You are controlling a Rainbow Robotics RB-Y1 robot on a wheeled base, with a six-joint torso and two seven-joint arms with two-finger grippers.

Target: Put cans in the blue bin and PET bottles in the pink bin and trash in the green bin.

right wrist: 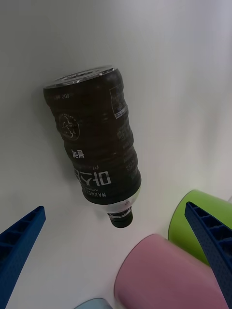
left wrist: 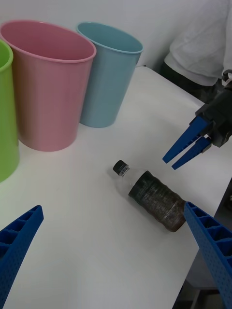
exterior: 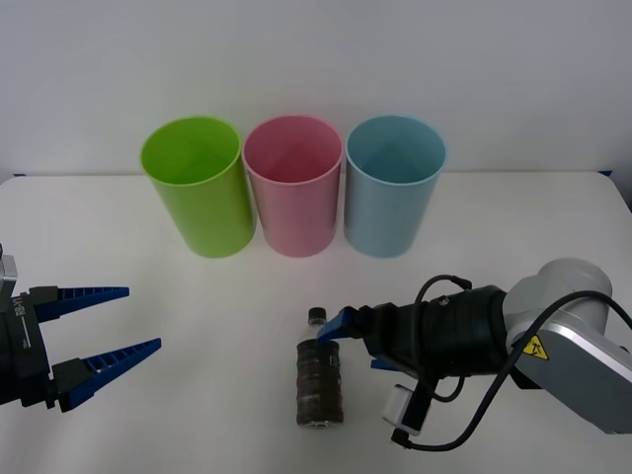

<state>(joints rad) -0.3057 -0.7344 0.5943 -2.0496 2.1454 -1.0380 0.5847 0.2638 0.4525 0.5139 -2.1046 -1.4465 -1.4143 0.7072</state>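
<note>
Three tapered plastic bins, ribbed PET bottle lying flat, right tool released beside it.

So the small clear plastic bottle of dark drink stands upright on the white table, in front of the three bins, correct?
Not upright: the small clear plastic bottle lies on its side on the white table, as the left wrist view shows. It is indeed in front of the three bins.
</note>
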